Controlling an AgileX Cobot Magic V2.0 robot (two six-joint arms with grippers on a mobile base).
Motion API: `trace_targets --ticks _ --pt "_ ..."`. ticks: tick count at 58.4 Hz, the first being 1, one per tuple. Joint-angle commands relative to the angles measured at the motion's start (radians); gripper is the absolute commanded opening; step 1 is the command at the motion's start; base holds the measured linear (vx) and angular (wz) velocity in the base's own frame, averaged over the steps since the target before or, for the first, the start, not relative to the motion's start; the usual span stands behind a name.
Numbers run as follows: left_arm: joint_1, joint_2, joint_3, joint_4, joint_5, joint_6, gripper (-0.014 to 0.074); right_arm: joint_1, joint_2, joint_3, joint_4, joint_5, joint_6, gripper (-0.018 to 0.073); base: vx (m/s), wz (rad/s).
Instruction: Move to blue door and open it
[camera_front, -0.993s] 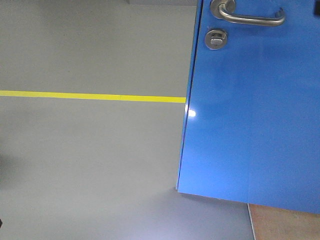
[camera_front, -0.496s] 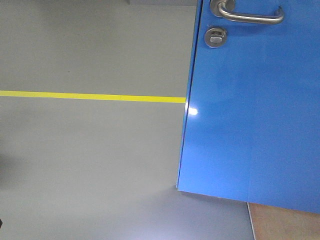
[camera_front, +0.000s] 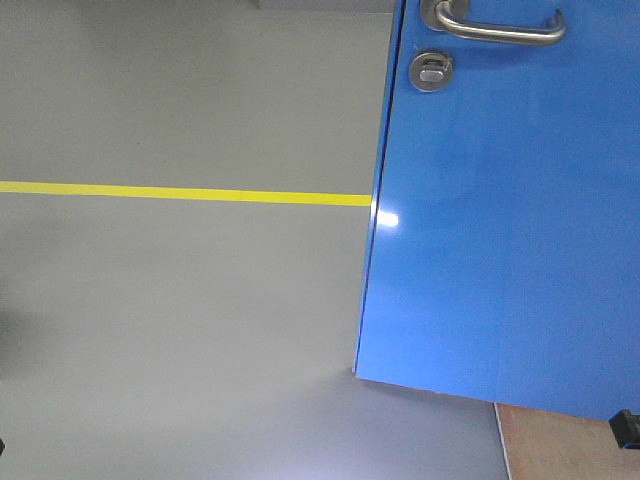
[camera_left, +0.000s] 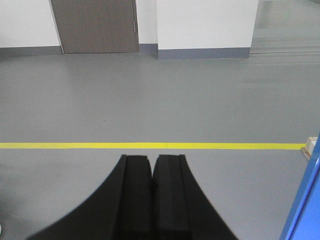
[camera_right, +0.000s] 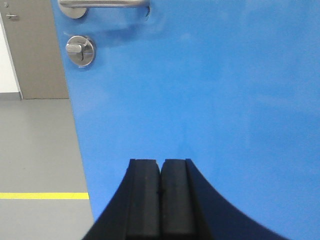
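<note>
The blue door (camera_front: 500, 220) fills the right half of the front view, standing ajar with its free edge toward the grey floor. Its silver lever handle (camera_front: 495, 28) and round lock (camera_front: 430, 70) sit at the top. In the right wrist view the blue door (camera_right: 210, 85) is straight ahead, with the lever handle (camera_right: 102, 4) and lock (camera_right: 80, 50) up to the left. My right gripper (camera_right: 160, 162) is shut and empty, pointed at the panel below the handle. My left gripper (camera_left: 151, 159) is shut and empty, facing open floor, with the door edge (camera_left: 306, 200) at lower right.
A yellow floor line (camera_front: 180, 193) runs across the grey floor. A brown door (camera_left: 95, 25) and white walls stand far ahead. A wooden pallet corner (camera_left: 310, 147) lies by the door edge. Tan flooring (camera_front: 560, 445) shows under the blue door, with a small dark part (camera_front: 626, 428) at the right edge.
The handle and lock have shifted slightly up and left in the front view. A small dark part has come into view at the lower right edge.
</note>
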Motion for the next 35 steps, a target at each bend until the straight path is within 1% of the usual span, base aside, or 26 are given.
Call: trace_targets --ticks 1,8,19,35 --pt "-0.002 -0.012 -0.027 -0.003 -0.085 -0.007 0.0073 -0.003 -0.017 0.002 0.007 -0.093 -0.004 0.0012 0.0 0.0" --pt "-0.002 -0.012 -0.027 -0.003 -0.086 -0.007 0.0073 -0.003 -0.017 0.002 0.007 -0.085 -0.004 0.0012 0.0 0.0" --pt "-0.002 -0.012 -0.027 -0.003 -0.086 -0.007 0.0073 -0.006 -0.017 0.002 0.009 -0.027 -0.002 0.0012 0.0 0.0" --pt "-0.002 -0.012 -0.027 -0.003 -0.086 -0.007 0.0073 -0.006 -0.017 0.002 0.009 -0.027 -0.002 0.0012 0.0 0.0"
